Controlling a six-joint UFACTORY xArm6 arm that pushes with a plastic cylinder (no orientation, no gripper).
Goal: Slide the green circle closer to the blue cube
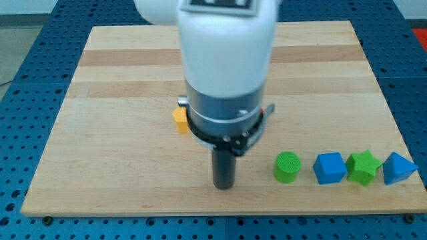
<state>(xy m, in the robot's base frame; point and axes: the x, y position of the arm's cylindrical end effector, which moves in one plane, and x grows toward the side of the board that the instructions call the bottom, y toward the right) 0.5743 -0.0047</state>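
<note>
The green circle (287, 167) sits near the view's bottom right of the wooden board. The blue cube (330, 168) is just to its right, a small gap between them. My tip (223, 186) is on the board to the left of the green circle, about a block's width and a half away, not touching it. The arm's white and grey body hides the board's middle.
A green star-shaped block (363, 167) and a blue triangular block (399, 169) continue the row to the right of the blue cube. A yellow block (180, 119) is partly hidden behind the arm. The board's bottom edge (213, 212) is close below the row.
</note>
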